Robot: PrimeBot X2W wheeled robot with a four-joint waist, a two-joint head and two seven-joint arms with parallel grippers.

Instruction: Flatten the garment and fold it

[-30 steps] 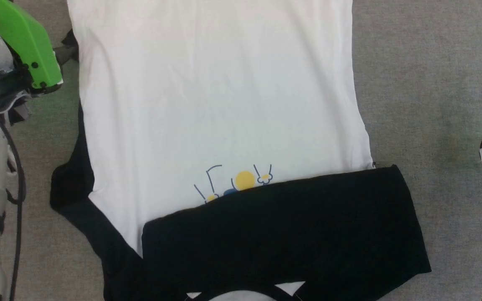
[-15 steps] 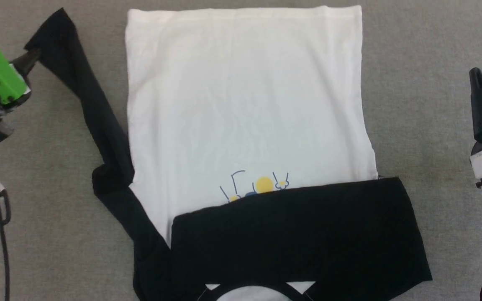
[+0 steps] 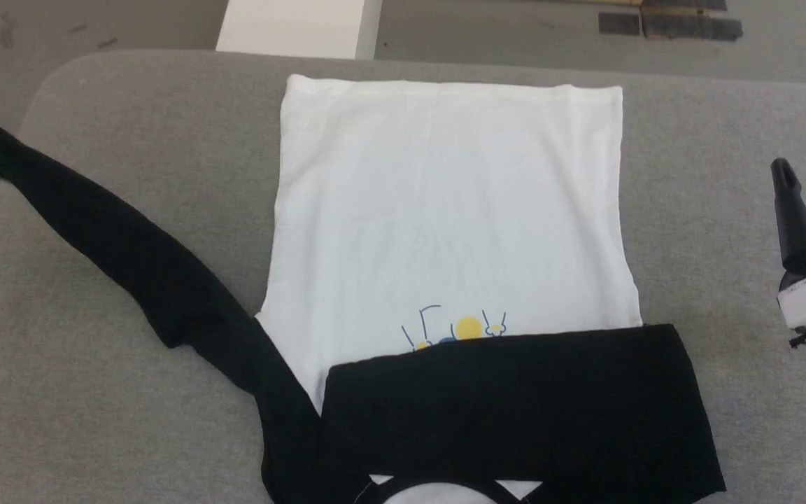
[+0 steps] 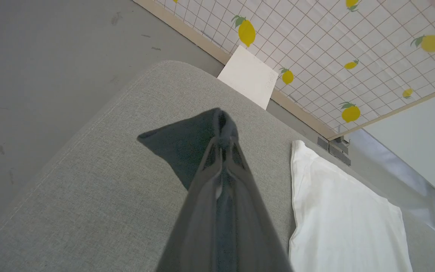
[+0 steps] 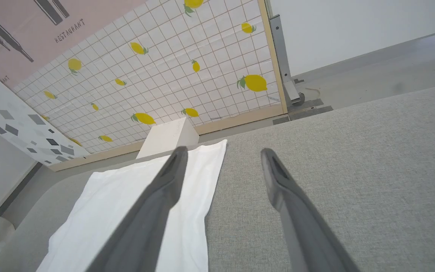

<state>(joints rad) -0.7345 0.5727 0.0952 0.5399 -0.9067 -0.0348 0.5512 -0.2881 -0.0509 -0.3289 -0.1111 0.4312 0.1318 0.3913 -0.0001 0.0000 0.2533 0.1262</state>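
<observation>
**A:** Where's the garment [image 3: 445,210] rn?

**B:** Flat on the grey desk [image 3: 95,406], front up. The hem [image 3: 452,85] is at 12 o'clock and the neck at 6 o'clock, nearest the robot. The white body lies smooth w/ a few faint creases. The right sleeve [image 3: 515,406] is folded across the chest and covers the lower part of the print [image 3: 466,327]. The left sleeve [image 3: 130,259] is stretched out toward 10 o'clock, clear of the body.

**A:** End effectors?

**B:** Left end effector [image 4: 223,130]: jaws pinched tight on the left sleeve's cuff, black cloth bunched around the tips. Right end effector [image 3: 805,175]: fingers spread wide, holding nothing. It hovers at 3 o'clock of the body, well apart from the cloth.

**A:** How will it handle?

**B:** Soft, light, limp jersey, I'd say. It has no stiffness, so it sags and drags wherever it's unsupported, and 1 pinch carries only a strip. It's not fragile. It prob clings a bit to that fabric top, so a sideways pull could ruck the body.

**A:** Where to grab?

**B:** The cuff suits the sleeve, since a doubled seam shouldn't slip. My guess is the sleeve next goes over the chest toward 3 o'clock, like the other 1. For the body fold, take the 2 hem corners at 11 and 1 o'clock, 1 per end effector, pinching thru both layers.
</observation>
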